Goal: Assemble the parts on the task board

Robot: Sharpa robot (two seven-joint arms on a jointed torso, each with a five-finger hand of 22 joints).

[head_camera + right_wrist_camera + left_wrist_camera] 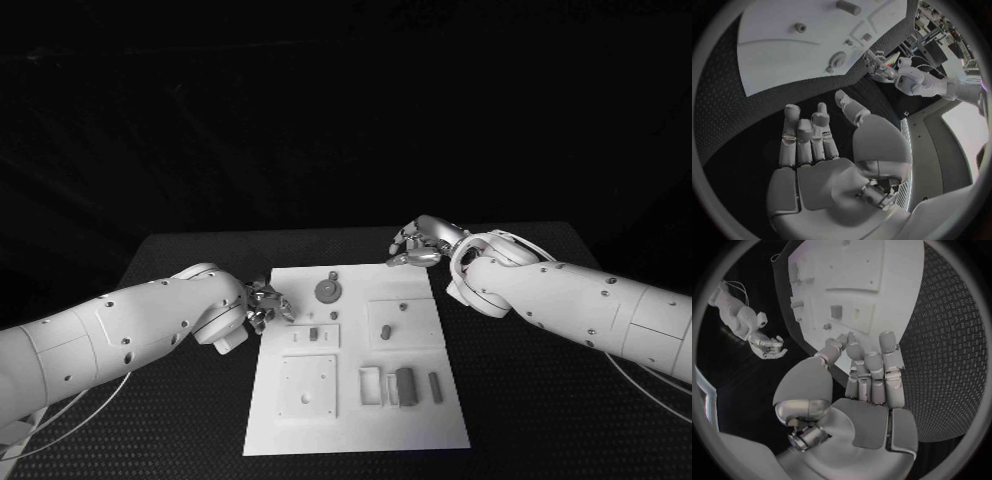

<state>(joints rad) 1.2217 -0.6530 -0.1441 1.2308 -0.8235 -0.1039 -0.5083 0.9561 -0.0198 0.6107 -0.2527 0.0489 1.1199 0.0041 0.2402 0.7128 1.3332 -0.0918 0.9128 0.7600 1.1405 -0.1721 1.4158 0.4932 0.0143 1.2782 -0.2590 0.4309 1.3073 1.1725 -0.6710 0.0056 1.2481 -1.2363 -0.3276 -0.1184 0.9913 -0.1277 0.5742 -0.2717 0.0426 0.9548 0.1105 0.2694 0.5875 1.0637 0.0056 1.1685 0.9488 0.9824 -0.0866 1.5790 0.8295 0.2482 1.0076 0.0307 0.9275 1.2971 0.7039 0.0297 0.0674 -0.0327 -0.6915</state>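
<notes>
Task board (353,400) between left hand (267,306) and right hand (421,243).

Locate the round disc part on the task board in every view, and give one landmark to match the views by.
Head view: round disc part near the task board's far edge, between both hands.
Left wrist view: cannot tell it apart.
Right wrist view: disc near the board edge closest to the right hand.
Shared landmark: the white board.
</notes>
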